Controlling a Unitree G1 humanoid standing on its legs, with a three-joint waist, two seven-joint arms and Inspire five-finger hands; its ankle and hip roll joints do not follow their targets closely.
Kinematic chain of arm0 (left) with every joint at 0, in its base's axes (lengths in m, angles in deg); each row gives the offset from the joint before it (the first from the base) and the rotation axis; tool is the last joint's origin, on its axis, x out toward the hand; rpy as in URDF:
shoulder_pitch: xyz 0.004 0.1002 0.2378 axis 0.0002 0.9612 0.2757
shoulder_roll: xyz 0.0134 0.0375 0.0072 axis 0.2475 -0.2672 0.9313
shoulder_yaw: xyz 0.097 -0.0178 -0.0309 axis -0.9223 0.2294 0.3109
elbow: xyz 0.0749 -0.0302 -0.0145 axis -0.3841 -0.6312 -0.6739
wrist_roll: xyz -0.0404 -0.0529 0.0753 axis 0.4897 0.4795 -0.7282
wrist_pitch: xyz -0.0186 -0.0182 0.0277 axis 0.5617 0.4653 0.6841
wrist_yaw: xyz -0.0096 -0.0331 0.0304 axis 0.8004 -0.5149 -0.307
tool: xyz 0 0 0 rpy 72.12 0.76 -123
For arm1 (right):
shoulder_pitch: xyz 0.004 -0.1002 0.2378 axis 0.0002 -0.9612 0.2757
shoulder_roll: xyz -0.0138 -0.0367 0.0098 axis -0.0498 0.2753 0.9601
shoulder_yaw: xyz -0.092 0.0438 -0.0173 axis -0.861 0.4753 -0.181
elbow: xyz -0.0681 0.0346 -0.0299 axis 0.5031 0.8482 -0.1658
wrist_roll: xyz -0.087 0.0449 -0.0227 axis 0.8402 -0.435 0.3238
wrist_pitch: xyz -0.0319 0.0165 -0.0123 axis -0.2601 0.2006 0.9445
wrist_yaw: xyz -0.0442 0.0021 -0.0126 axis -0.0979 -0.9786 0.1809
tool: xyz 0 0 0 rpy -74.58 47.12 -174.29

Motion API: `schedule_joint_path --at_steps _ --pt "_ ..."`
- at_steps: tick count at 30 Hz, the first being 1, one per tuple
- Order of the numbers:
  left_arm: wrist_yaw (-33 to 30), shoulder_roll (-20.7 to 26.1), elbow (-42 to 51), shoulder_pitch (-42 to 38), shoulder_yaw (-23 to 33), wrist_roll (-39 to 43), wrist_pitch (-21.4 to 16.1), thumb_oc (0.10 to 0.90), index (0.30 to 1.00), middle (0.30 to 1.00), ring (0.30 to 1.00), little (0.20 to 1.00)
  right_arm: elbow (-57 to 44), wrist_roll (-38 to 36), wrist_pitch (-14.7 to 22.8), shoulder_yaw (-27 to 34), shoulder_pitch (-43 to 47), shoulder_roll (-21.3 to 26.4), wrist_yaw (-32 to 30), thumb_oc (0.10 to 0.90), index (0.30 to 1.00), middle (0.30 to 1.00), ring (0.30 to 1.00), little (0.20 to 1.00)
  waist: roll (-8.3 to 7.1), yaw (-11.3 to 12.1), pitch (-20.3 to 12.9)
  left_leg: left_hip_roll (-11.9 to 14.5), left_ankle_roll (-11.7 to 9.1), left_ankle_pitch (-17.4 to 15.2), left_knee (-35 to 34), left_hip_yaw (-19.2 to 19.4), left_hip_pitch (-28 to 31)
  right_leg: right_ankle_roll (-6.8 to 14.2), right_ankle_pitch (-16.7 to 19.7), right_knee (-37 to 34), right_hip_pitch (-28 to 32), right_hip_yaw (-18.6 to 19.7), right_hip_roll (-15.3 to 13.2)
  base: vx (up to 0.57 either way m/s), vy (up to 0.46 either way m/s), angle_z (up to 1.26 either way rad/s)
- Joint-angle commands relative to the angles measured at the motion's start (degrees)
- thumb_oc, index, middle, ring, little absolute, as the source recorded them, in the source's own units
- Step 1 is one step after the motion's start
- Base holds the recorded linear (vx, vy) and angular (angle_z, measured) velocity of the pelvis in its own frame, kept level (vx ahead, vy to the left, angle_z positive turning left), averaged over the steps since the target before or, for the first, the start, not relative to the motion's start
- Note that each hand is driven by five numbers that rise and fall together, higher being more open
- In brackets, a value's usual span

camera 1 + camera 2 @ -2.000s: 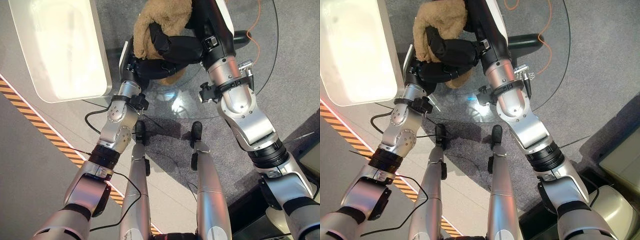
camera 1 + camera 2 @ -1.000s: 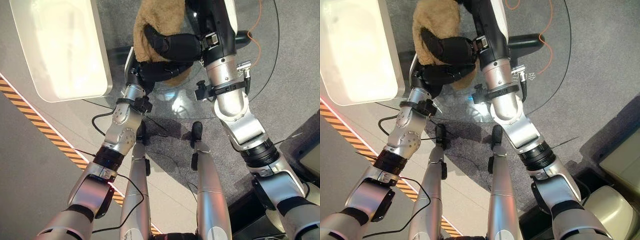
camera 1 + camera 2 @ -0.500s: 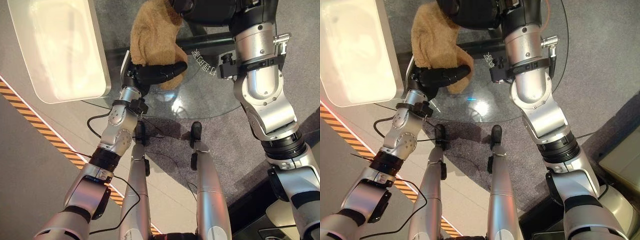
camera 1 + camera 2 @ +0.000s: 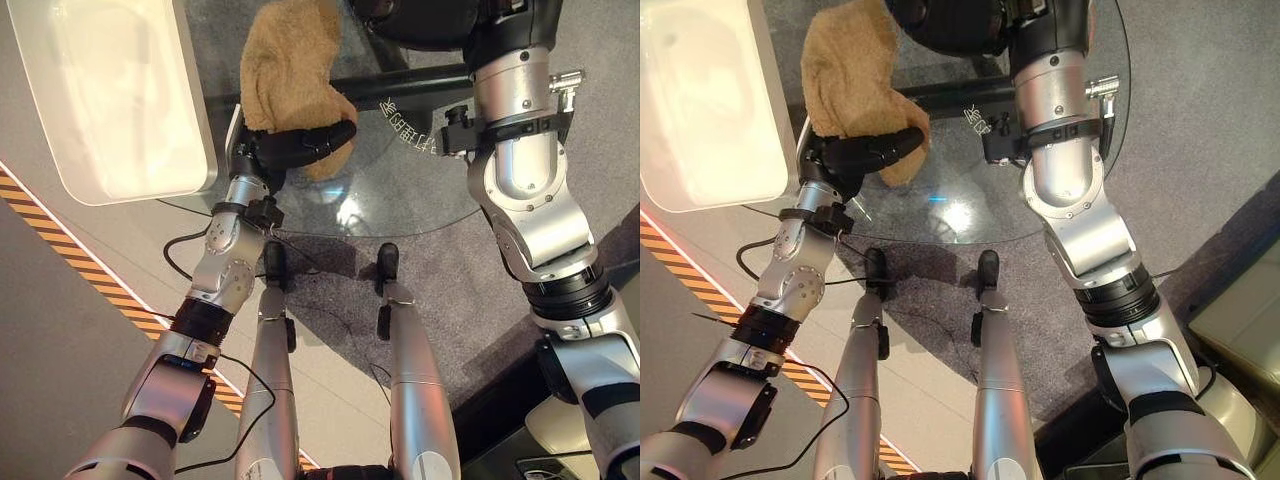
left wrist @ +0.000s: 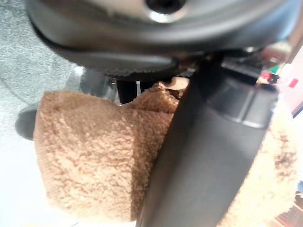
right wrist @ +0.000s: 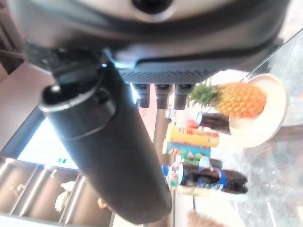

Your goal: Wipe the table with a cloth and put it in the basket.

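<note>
A fluffy tan cloth (image 4: pixel 290 65) is held up above the round glass table (image 4: pixel 410 195), near its left edge. My left hand (image 4: pixel 300 142) grips the cloth's near end with straight fingers pointing right, and a tip of cloth pokes out beneath them. In the left wrist view the thumb (image 5: pixel 203 156) lies along the cloth (image 5: pixel 94 151). My right hand (image 4: pixel 945 25) hangs high above the table's far side, closed and holding nothing. The white basket (image 4: pixel 195 100) stands just left of the table.
A black bar of the table's base (image 4: pixel 420 85) shows through the glass. A beige object (image 4: pixel 1245 310) sits on the floor at the right. The right wrist view shows a pineapple on a plate (image 6: pixel 239 99) and bottles (image 6: pixel 203 176) farther off.
My right hand has lifted off the cloth and risen up and away. The left hand and the cloth have shifted left, closer to the basket.
</note>
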Motion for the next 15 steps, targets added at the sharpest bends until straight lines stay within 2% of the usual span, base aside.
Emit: schedule_joint_path --at_steps 1,9,15 --pt "3.3 1.7 8.1 -7.6 4.2 1.1 -9.2 0.100 0.300 0.300 0.300 0.200 -5.5 1.2 3.9 7.1 3.2 0.5 -3.5 0.800 0.900 0.900 0.900 0.900 -1.61 -0.2 -1.5 -4.9 6.1 -3.7 0.4 6.3 2.5 -3.6 1.8 -7.8 4.9 -1.0 8.2 0.00 0.000 0.00" --pt "4.4 2.5 7.0 -8.8 6.6 1.7 -12.4 0.100 0.300 0.300 0.300 0.200 2.4 2.2 2.9 10.4 -0.3 2.1 -8.8 0.800 0.900 0.900 0.900 0.900 -1.24 -0.4 -1.5 -4.7 5.8 -4.0 -0.1 6.2 3.0 -3.4 1.5 -7.9 5.2 -1.0 8.0 0.00 0.000 0.00" --pt "5.7 3.9 5.3 -9.6 7.9 3.3 -15.4 0.100 0.300 0.300 0.300 0.200 10.6 1.6 4.0 12.9 -2.5 4.6 -11.7 0.800 0.900 0.900 0.900 0.900 -0.95 -0.5 -1.5 -4.6 5.7 -4.2 -0.4 6.2 3.1 -3.0 1.4 -8.1 5.2 -1.0 7.8 -0.01 0.001 0.00"
